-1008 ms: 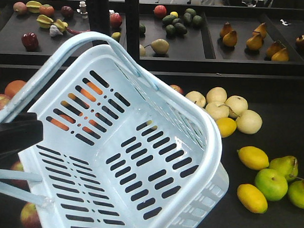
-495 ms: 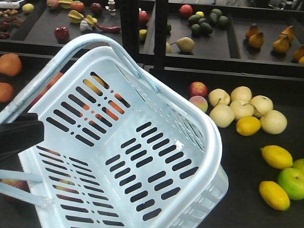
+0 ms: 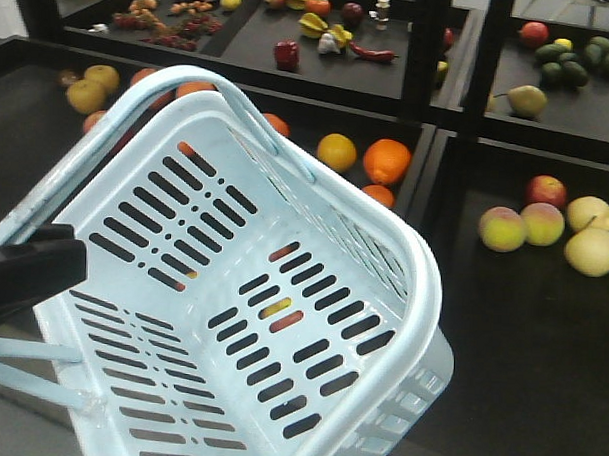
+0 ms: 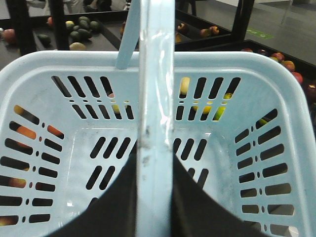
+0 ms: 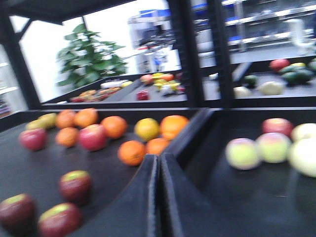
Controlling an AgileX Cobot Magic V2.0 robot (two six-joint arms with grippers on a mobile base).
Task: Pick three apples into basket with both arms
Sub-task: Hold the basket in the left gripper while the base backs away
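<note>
1. The left jaws [image 4: 154, 159] were clamped on the swing handle [image 4: 154, 89] of the basket [image 4: 98, 59], one black finger on either side of the pale bar.
2. From the front, the basket [image 3: 422, 292] hung tilted above the black counter [image 3: 521, 346] with its mouth towards the camera. Its slotted bottom was bare, and fruit showed through the slots from beneath.
3. The right jaws [image 5: 158, 165] were pressed together with only a thin slit between them. They gripped nothing and sat low over the counter.
4. The three apples [image 5: 75, 185] lay on the counter at the lower left of the blurred right wrist view. They were dark red with yellowish tops, near one another, and outside the basket.
5. Oranges [image 5: 132, 152] were clustered beyond them.
6. Writing: a green floor marking [image 4: 260, 34] was too small to read.
</note>
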